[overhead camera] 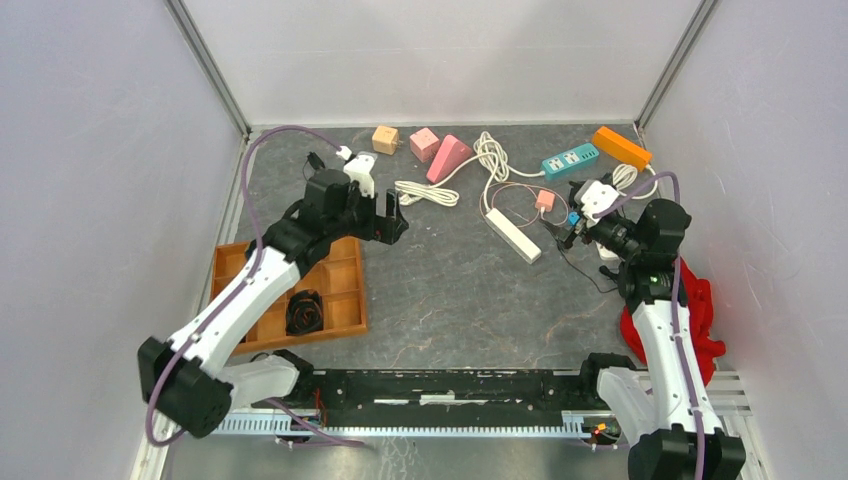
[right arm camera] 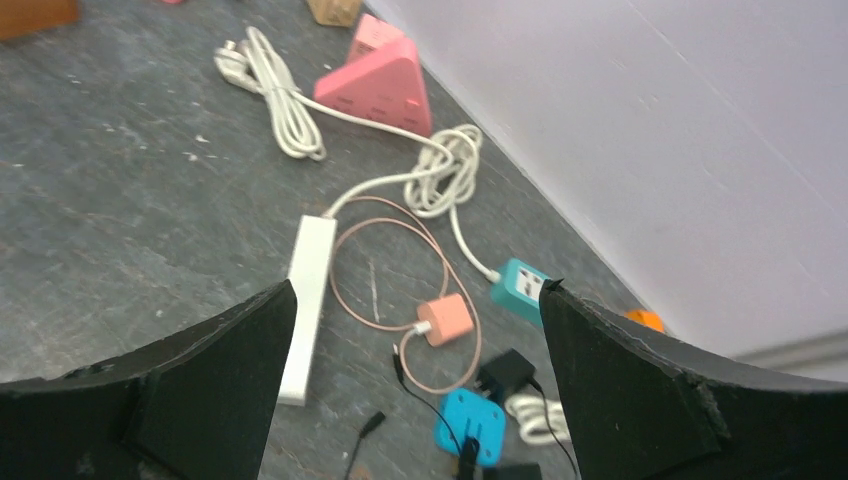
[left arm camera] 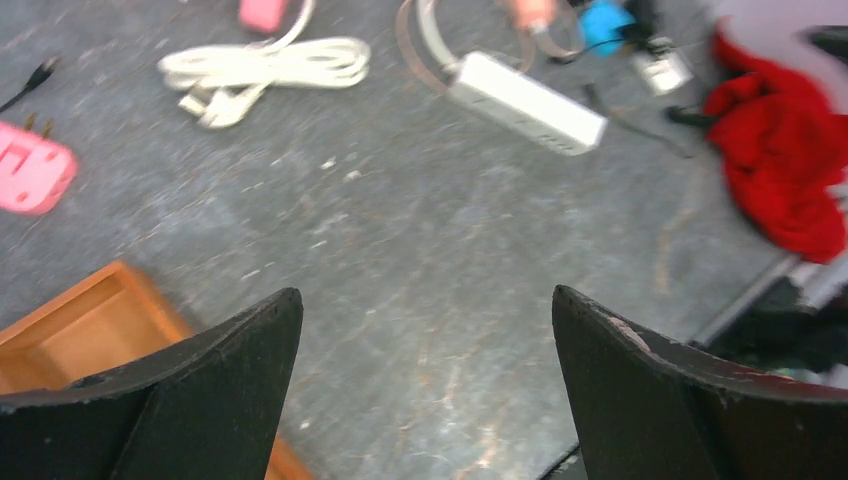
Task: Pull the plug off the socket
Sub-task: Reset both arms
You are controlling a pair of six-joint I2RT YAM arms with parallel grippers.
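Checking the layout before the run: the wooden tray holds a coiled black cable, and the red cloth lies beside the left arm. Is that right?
Not quite. The red cloth lies beside the right arm, not the left, as the top external view shows. The wooden tray does hold a coiled black cable.

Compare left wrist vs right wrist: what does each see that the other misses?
Only left wrist: the red cloth lying at the table's edge.
Only right wrist: the teal power strip and the back wall behind it.
Both: the white power strip, the coiled white cable and the blue adapter, all on the grey table. Each view also shows its own gripper open and holding nothing: left gripper, right gripper.
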